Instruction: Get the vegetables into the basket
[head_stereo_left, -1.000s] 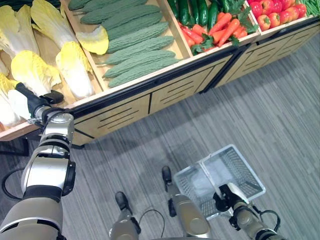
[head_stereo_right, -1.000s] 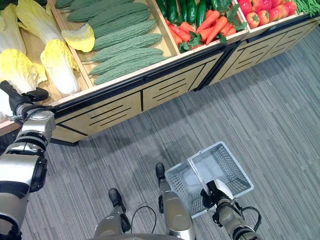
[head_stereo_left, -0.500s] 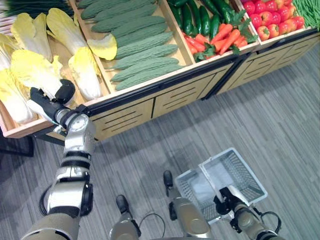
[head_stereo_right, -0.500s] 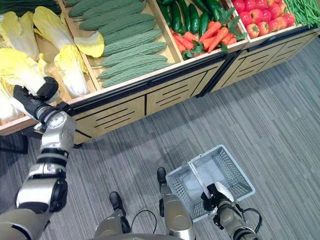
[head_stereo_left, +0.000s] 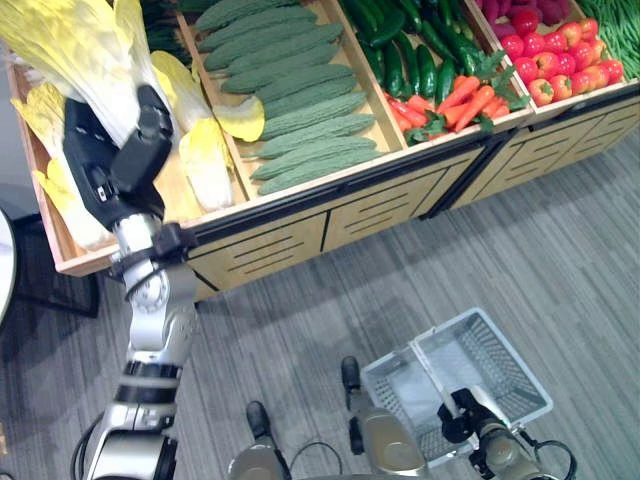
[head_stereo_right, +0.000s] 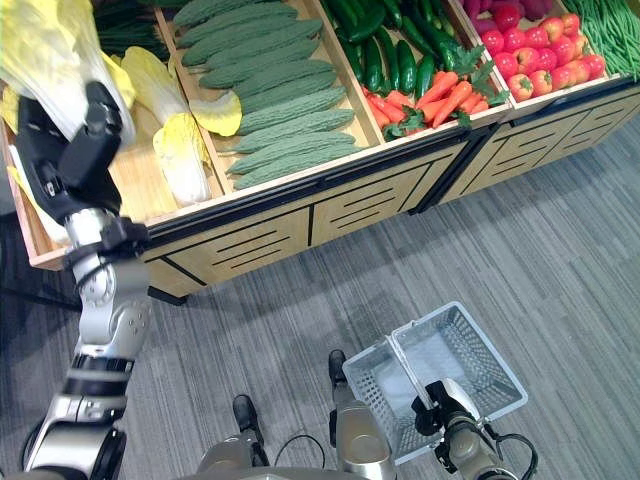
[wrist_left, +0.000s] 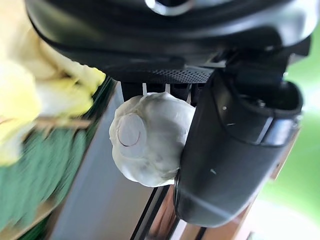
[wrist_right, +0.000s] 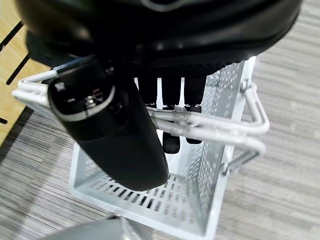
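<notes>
Yellow-white cabbage (head_stereo_left: 70, 45) sits clamped in my left hand (head_stereo_left: 115, 160), fingers and thumb curled round its pale stem end, lifted above the wooden shelf (head_stereo_left: 300, 195). Green gourds (head_stereo_left: 300, 100) lie beside it. My right hand (wrist_right: 150, 95) grips the white basket (head_stereo_left: 500, 370) by its handle, low over the floor.

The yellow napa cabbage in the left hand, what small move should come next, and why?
Probably swing the left hand away from the wooden produce shelf and toward the white wire basket. Its fingers are curled round the yellow napa cabbage, lifted above the shelf, while the basket hangs low from the right hand, shut on its handles and holding no vegetables yet.
</notes>
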